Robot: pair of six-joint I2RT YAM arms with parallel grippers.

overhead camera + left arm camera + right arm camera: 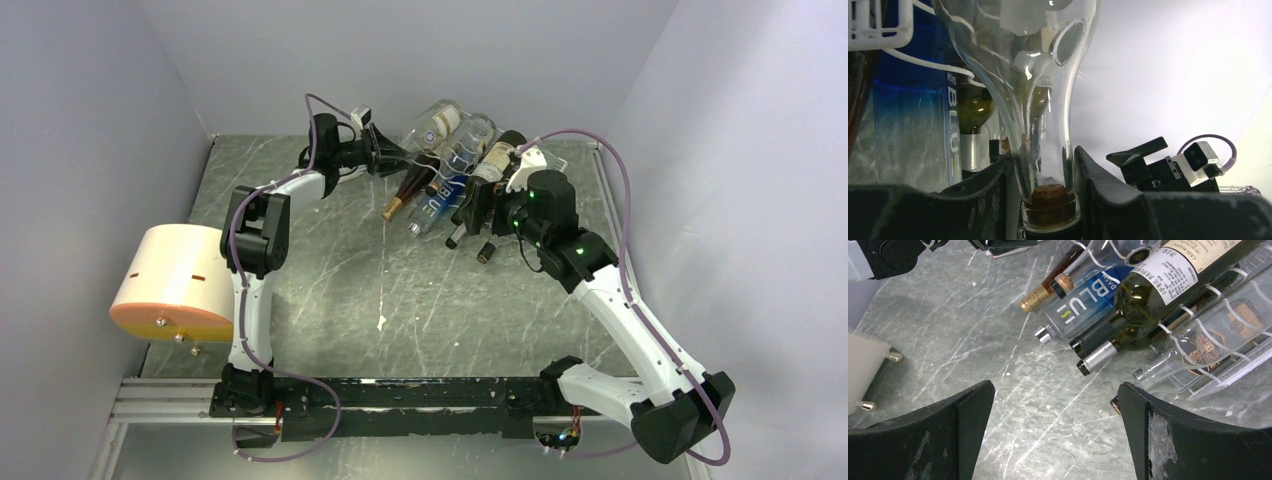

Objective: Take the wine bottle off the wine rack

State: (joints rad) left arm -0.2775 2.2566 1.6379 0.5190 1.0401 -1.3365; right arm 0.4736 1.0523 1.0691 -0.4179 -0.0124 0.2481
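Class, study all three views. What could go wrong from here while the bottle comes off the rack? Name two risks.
1. The left gripper has its jaws shut on the clear bottle at its smooth neck, near the cork. The bottle may slip or tilt.
2. The blue bottle and green bottle crowd it in the white rack. Pulling could dislodge them.
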